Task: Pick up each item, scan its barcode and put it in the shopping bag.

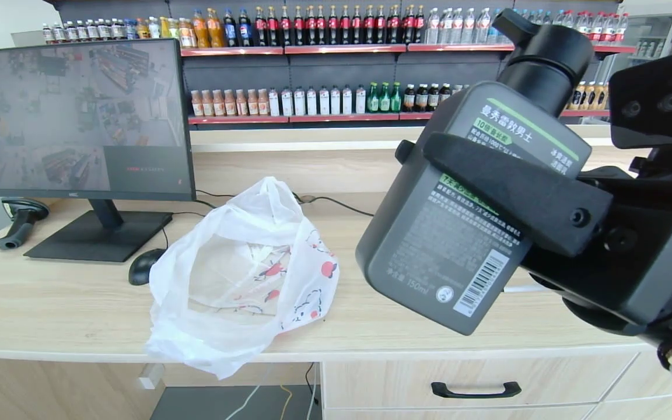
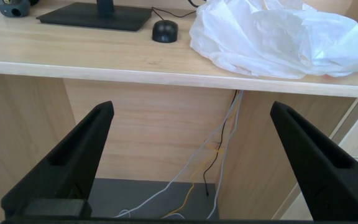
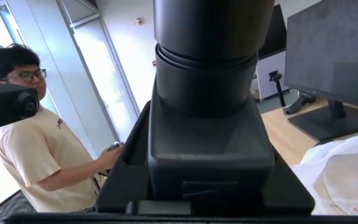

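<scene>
My right gripper (image 1: pixel 505 192) is shut on a black pump bottle (image 1: pixel 458 233), held high and close to the head camera at the right, label and barcode (image 1: pixel 480 283) facing the camera. In the right wrist view the same bottle (image 3: pixel 210 124) stands between the fingers. The white shopping bag (image 1: pixel 248 274) with a red cartoon print lies open on the counter's middle, to the left of the bottle. A handheld scanner (image 1: pixel 20 220) rests at the far left beside the monitor. My left gripper (image 2: pixel 194 162) is open, low in front of the counter's edge, below the shopping bag (image 2: pixel 278 37).
A monitor (image 1: pixel 76 116) on its stand and a black mouse (image 1: pixel 144 265) sit on the counter's left. Cables (image 2: pixel 216 162) hang under the counter. A drawer handle (image 1: pixel 476 389) is at the lower right. Shelves of drinks (image 1: pixel 336 29) line the back wall.
</scene>
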Available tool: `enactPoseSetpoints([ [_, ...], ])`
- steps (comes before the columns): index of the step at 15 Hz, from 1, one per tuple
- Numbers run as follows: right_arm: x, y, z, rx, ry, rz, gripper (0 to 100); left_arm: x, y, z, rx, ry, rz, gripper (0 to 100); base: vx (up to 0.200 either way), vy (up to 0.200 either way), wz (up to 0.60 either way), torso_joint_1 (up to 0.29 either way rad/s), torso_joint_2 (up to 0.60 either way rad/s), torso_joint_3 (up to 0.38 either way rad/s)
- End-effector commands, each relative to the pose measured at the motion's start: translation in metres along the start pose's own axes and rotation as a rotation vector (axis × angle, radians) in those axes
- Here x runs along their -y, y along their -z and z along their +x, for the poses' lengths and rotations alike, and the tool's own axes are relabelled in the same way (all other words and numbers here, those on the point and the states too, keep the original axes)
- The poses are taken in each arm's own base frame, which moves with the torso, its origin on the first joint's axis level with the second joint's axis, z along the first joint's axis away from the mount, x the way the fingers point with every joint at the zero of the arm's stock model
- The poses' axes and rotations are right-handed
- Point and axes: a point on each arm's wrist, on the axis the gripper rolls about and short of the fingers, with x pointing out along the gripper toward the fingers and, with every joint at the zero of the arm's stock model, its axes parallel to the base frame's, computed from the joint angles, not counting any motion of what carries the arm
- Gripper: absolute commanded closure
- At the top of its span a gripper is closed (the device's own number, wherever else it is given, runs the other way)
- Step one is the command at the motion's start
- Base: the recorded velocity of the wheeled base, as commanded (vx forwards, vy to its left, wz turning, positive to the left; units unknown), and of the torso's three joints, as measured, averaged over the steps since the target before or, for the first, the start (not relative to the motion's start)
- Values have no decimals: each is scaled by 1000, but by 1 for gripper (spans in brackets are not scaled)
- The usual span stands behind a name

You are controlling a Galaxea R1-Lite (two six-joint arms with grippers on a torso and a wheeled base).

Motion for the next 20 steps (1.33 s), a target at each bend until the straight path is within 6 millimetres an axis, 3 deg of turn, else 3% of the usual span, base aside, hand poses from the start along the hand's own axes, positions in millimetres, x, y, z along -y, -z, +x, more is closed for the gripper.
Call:
enactPoseSetpoints([
  [1, 0, 2, -1, -5, 2, 1, 100, 0, 0, 0, 1, 0, -1, 0, 0, 0, 0, 0, 0, 0],
  [9, 6, 15, -15, -29, 43, -77, 100, 0, 0, 0, 1, -2, 1, 0, 0, 0, 0, 0, 0, 0],
  [14, 49, 13, -31, -57, 199, -326, 100, 0, 0, 0, 1, 0, -1, 0, 0, 0, 0, 0, 0, 0],
  [16, 55, 15, -36, -80, 233, -392, 100, 0, 0, 0, 1, 0, -1, 0, 0, 0, 0, 0, 0, 0],
  [20, 72, 22, -40, -39, 484, -534, 100, 0, 0, 0, 1, 0, 1, 0, 0, 0, 0, 0, 0, 0],
])
